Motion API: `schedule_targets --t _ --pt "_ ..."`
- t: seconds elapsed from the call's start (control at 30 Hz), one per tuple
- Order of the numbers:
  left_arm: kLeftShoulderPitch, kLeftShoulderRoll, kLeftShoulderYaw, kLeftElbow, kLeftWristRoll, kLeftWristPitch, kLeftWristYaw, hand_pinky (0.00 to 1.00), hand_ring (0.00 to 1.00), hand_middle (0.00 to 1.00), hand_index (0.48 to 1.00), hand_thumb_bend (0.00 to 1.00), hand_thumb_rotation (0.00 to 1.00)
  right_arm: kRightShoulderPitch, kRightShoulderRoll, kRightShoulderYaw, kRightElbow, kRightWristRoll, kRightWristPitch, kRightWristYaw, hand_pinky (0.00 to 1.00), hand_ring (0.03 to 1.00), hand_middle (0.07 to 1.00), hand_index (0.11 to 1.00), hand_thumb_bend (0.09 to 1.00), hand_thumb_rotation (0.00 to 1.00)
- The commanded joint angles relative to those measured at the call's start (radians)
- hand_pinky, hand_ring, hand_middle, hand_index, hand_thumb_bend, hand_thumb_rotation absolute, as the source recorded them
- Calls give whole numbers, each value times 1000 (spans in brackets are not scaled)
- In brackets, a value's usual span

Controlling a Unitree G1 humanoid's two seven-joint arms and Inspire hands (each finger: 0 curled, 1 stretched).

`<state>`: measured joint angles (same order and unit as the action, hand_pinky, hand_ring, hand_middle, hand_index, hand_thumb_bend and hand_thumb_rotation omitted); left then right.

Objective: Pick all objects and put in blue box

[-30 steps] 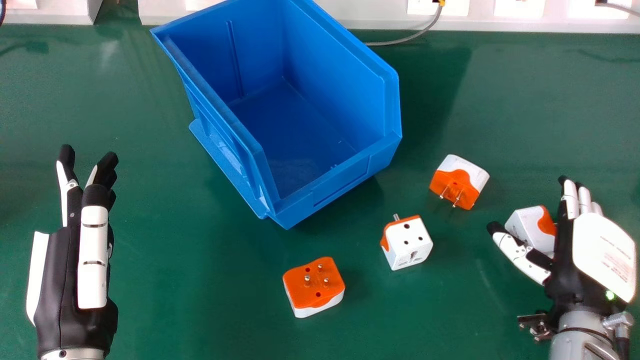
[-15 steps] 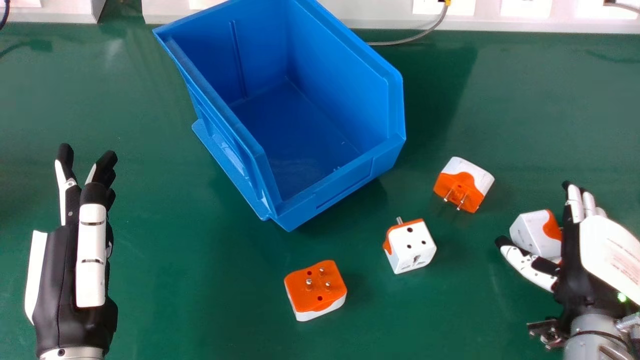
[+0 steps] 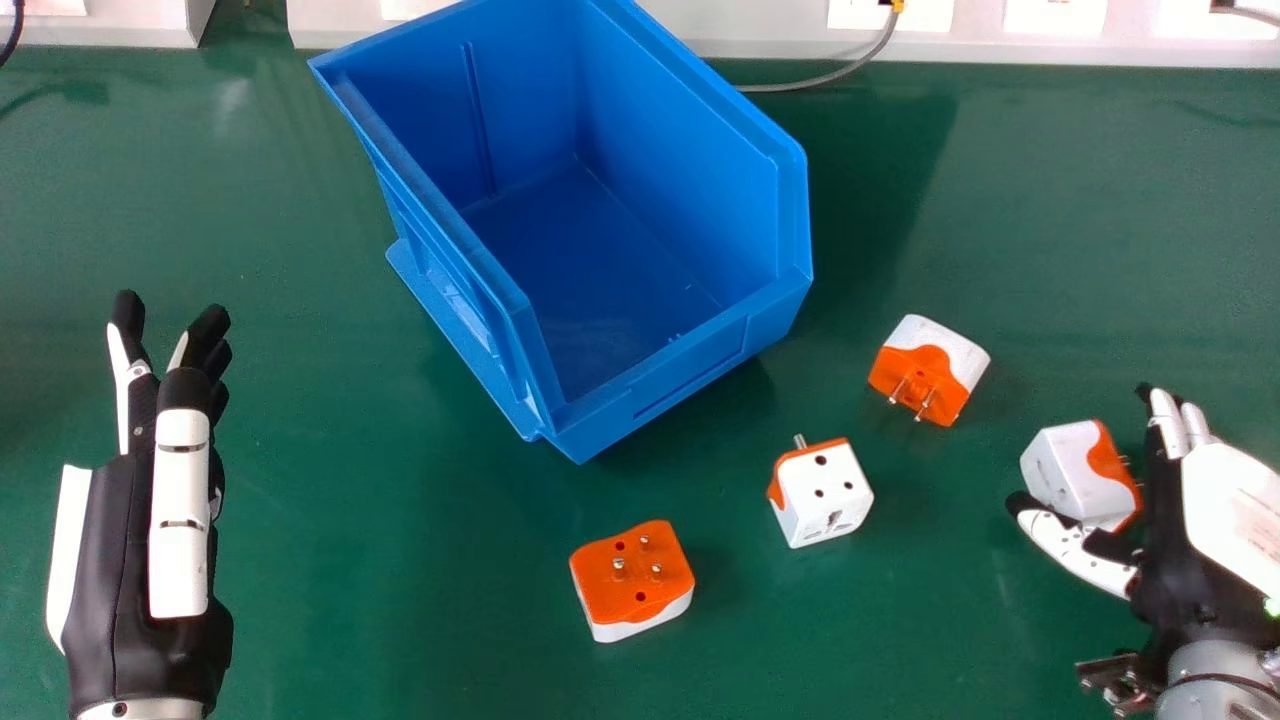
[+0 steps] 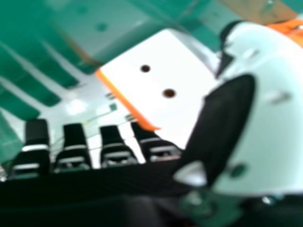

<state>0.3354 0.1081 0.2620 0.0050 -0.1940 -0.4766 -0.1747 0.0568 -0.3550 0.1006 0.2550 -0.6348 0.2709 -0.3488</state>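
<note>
Currently, right hand (image 3: 1235, 515) spread, thumb apart from fingers; white-and-orange plug adapter (image 3: 1072, 470) sits between them on green table (image 3: 400, 600). Three similar adapters (image 3: 825, 492) lie outside blue box (image 3: 705, 362). Left hand (image 3: 145, 540) also spread.

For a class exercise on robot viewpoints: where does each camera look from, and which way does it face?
Head view: on the head, facing forward and down at the table, box and four adapters; left hand and right hand show.
Right hand view: at the right hand, facing an adapter; its fingertips and thumb show.
Shared: right hand and the adapter beside it.
</note>
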Motion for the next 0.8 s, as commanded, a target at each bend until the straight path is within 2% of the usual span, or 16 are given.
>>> schedule_targets --t 0.0,0.07,0.17,0.3,0.33,0.4,0.47,0.57,0.63,0.7,0.77 --pt "5 11 13 -13 -13 -24 -10 1000 971 956 979 453 990 8 -12 -30 34 26 39 23 808 898 922 902 407 456" --pt "7 10 15 -18 -21 -18 -13 1000 971 954 975 443 984 -5 -16 -34 50 28 36 27 799 887 909 890 403 409" --pt "10 11 18 -23 -22 -14 -14 1000 968 949 968 423 986 -25 -29 -30 72 18 34 31 779 867 889 872 392 391" --pt "13 11 22 -26 -10 -15 -13 1000 967 949 969 436 985 -50 -41 -30 102 16 14 18 734 826 857 843 394 425" --pt "13 10 23 -27 -11 -15 -13 1000 966 948 968 438 985 -56 -41 -32 110 20 9 14 707 804 843 832 397 426" --pt "14 7 24 -29 -11 -13 -14 1000 964 945 965 430 983 -67 -42 -32 126 22 3 6 632 734 795 799 400 420" --pt "17 7 24 -30 -10 -13 -14 1000 964 943 963 419 990 -80 -45 -28 146 17 -4 -6 495 595 672 726 383 393" --pt "19 7 24 -31 -10 -17 -16 1000 965 944 963 423 985 -95 -51 -25 169 22 -24 -13 394 490 564 624 376 253" --pt "22 6 24 -33 -14 -16 -18 999 964 946 964 429 975 -101 -49 -27 171 30 -26 -9 302 394 475 525 460 167" --pt "25 5 24 -40 -18 -9 -19 999 965 948 966 417 970 -105 -46 -31 163 34 -17 2 237 316 403 498 484 142" --pt "25 5 25 -41 -18 -8 -20 1000 967 951 969 411 968 -111 -44 -35 155 40 1 22 218 296 386 490 490 134"
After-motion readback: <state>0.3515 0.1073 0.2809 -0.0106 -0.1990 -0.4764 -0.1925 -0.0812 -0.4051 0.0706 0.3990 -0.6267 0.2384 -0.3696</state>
